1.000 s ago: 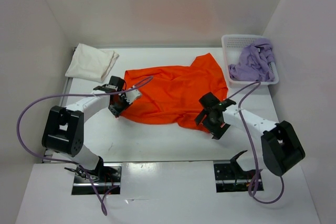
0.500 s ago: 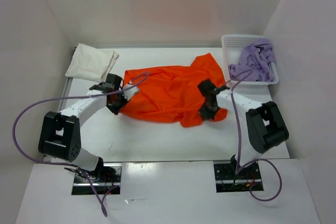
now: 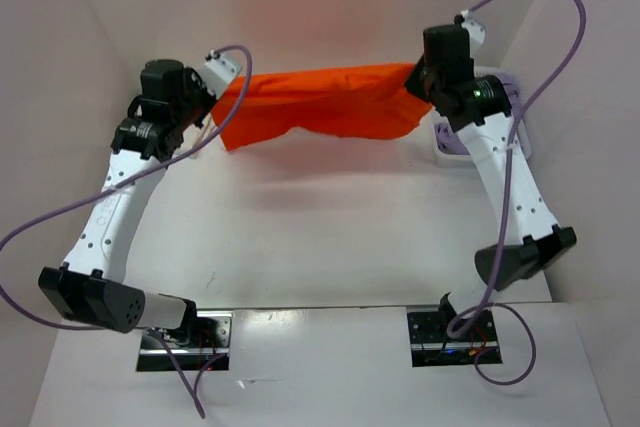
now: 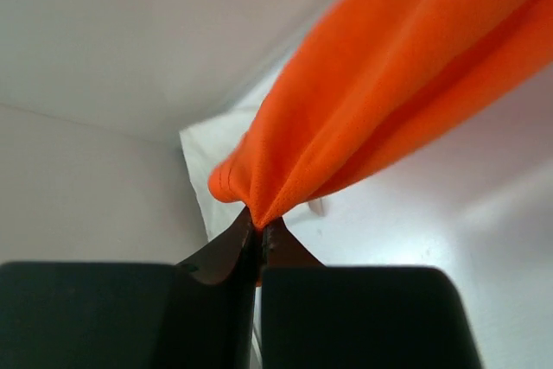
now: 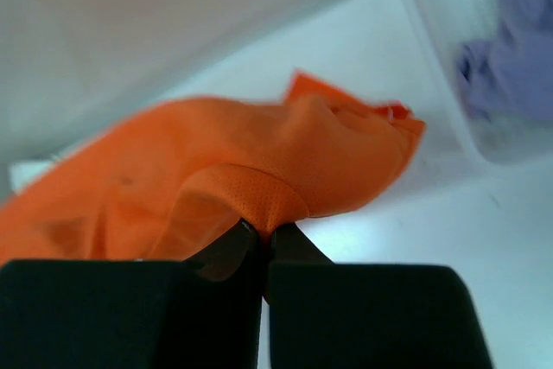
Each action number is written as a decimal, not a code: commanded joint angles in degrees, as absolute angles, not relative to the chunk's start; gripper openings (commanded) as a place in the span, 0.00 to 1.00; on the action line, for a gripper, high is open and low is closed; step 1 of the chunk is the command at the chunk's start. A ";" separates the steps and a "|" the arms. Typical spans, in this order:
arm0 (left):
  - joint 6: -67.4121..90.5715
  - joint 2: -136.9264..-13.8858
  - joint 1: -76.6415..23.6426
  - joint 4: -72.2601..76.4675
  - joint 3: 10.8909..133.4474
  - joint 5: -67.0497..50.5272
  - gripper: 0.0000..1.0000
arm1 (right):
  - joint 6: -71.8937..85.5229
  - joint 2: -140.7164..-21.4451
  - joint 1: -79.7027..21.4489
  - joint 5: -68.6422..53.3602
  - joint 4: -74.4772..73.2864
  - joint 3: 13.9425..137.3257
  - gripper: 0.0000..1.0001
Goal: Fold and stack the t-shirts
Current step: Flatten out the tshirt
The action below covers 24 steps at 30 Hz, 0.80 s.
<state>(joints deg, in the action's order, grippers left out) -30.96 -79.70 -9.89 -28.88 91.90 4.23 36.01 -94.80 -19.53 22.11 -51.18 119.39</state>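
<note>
The orange t-shirt [image 3: 320,102] hangs in the air above the back of the table, stretched sideways between both raised arms. My left gripper [image 3: 218,95] is shut on its left end, where the cloth bunches at the tips [image 4: 259,224]. On the right end, my right gripper [image 3: 420,82] is shut on a fold of the orange cloth [image 5: 266,231]. The lavender t-shirt [image 5: 518,49] lies blurred inside the basket [image 5: 432,41]. In the top view the left arm stands over the back left spot, and the cream-white t-shirt is mostly hidden.
The white basket [image 3: 443,147] at the back right is mostly covered by the right arm. White walls close in the table on the left, back and right. Purple cables loop out from both arms.
The right gripper went from open to shut on the orange t-shirt. Both arms then rose and carried it off the table, pulled out between them near the back wall.
</note>
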 commanded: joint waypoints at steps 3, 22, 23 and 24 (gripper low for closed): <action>-32.86 -73.76 -9.76 -36.03 77.54 4.66 0.00 | 35.24 -83.87 -19.95 20.41 -53.19 94.12 0.00; -38.93 -64.16 -14.50 -44.38 41.57 2.45 0.26 | 49.13 -80.33 -28.56 0.62 -44.74 50.45 0.19; -39.46 -63.64 -14.50 -44.38 41.05 3.85 0.26 | 49.13 -80.33 -28.56 0.01 -44.74 50.45 0.28; -39.46 -63.11 -14.50 -45.78 41.04 4.39 0.26 | 49.13 -80.33 -28.56 -0.52 -44.74 49.84 0.31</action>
<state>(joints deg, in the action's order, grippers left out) -37.47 -65.01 -14.31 -43.83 40.93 2.04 47.86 -80.97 -28.38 1.15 -46.39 50.06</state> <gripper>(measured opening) 0.258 0.288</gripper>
